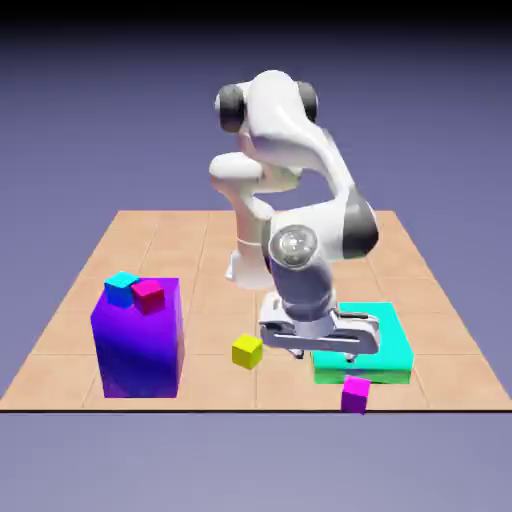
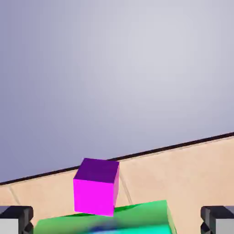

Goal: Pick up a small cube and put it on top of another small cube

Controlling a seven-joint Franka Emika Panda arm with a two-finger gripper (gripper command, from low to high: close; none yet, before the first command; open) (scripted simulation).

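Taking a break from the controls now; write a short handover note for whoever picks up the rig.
Gripper: open, holding nothing, above the turquoise block.
Magenta cube: at the table's near edge, in front of that block.
Other small cubes: yellow on the table; blue and red on the tall purple block.
Done: no cube lifted or stacked.
Left: grasp one, place it on another.

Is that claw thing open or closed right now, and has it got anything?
Gripper: wide open, holding nothing.

A simulated robotics scene: rendered white arm (image 1: 275, 120), tiled tabletop (image 1: 210, 385), plain blue-violet backdrop (image 1: 80, 120).
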